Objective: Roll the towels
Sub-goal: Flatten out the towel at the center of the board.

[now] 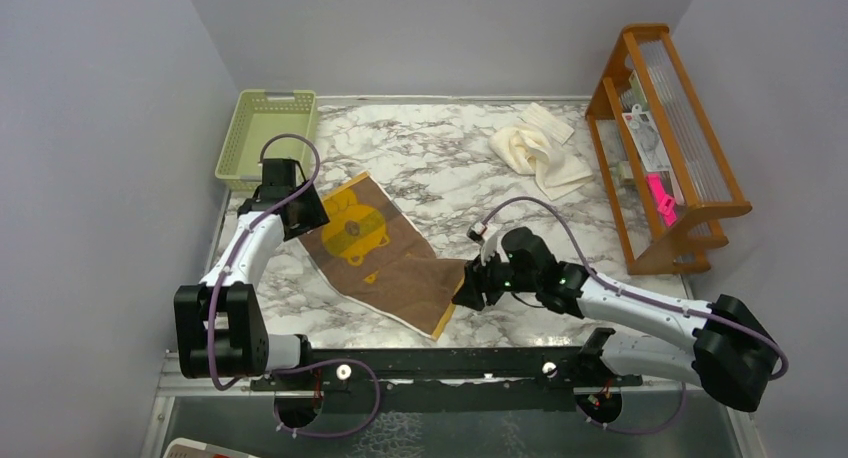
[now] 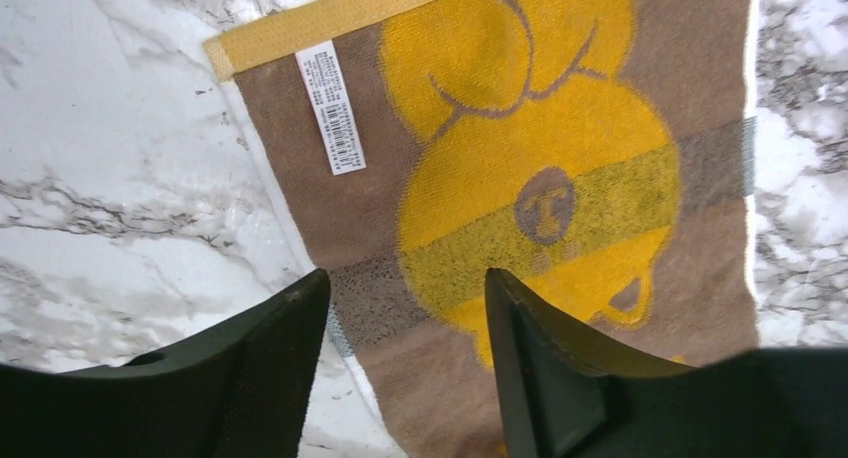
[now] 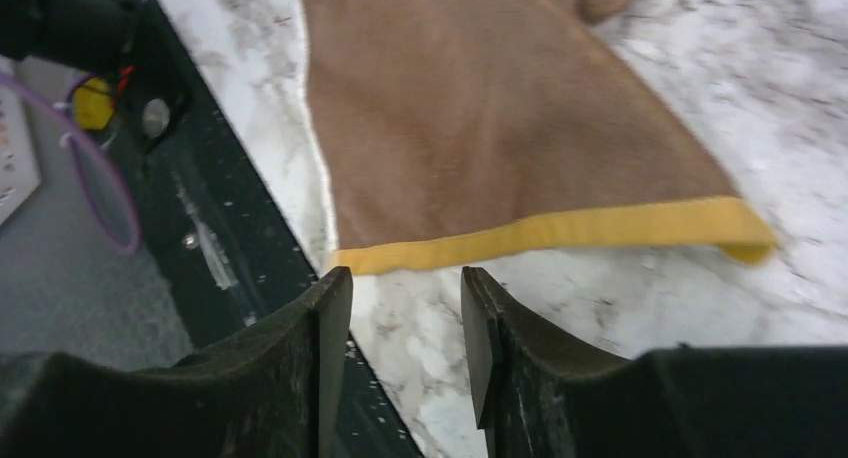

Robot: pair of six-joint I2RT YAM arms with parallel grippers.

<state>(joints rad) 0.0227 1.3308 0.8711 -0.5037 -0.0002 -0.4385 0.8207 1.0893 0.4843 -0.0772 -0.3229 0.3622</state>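
Observation:
The brown towel [image 1: 385, 253] with a yellow bear print lies only partly flat on the marble table [image 1: 430, 143], slanting from far left to near right. My left gripper [image 1: 310, 220] hovers open over its far end. In the left wrist view the towel [image 2: 540, 128] has its white-edged long side under the gap of the left gripper [image 2: 405, 278], one finger over bare marble and the other over cloth. My right gripper [image 1: 463, 298] stands open just short of the yellow border of the towel [image 3: 480, 108], and the right gripper [image 3: 405, 273] has only marble between its fingers. The cream-white towel [image 1: 530, 150] sits crumpled at the far right.
A light-green basket [image 1: 265, 133] stands at the far left corner. A wooden rack [image 1: 665, 148] holding packets runs along the right wall. The black mounting rail [image 1: 430, 363] borders the near table edge, close beside the right gripper. Grey walls enclose the table.

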